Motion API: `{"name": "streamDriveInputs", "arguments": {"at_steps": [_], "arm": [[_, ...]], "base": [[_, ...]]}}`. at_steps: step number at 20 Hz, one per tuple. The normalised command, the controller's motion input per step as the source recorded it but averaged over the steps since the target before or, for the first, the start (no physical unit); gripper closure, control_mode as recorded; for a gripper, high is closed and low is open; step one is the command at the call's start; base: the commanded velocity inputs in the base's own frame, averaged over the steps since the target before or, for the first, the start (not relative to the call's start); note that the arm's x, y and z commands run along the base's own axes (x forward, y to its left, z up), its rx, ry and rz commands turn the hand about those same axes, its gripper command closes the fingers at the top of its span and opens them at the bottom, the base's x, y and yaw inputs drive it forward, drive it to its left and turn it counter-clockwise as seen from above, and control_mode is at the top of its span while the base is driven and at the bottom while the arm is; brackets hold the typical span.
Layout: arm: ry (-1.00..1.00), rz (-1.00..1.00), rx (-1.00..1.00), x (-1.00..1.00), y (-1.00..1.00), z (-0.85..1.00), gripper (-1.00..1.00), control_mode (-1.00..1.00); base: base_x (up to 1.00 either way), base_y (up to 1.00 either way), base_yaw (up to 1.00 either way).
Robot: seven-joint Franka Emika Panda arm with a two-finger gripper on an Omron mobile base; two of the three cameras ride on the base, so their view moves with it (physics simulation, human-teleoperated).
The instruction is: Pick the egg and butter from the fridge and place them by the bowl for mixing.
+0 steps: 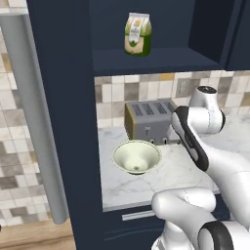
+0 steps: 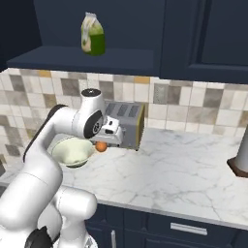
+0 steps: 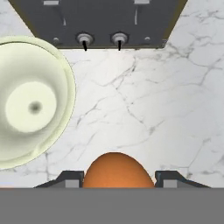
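Above the counter (image 3: 175, 109), the pincer (image 3: 118, 180) grips the egg (image 3: 117, 171) beside the bowl (image 3: 30, 103).

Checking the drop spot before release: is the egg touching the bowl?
Apart. In the hand view the egg, shut between the tool's fingertips, sits clear of the bowl rim, with bare marble counter between them.

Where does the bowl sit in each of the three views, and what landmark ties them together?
Left base view: the bowl sits centre, on the counter before the toaster.
Right base view: lower left, partly behind the arm.
Hand view: left edge, seen from above.
Shared landmark: the toaster, just beyond the bowl.
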Motion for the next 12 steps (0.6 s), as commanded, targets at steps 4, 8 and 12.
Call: {"name": "streamDriveInputs", "arguments": {"at_steps": [4, 8, 12], "arm": [[0.03, 0.00, 0.08, 0.72, -0.11, -0.84, 1.00, -1.00], [0.00, 0.04, 0.05, 0.44, -0.14, -0.70, 1.00, -1.00], [0.00, 0.02, 0.00, 0.45, 0.00, -0.67, 1.00, -1.00]], "base": [[0.00, 0.00, 0.00], [0.00, 0.00, 0.00], [0.00, 0.00, 0.00]]}}
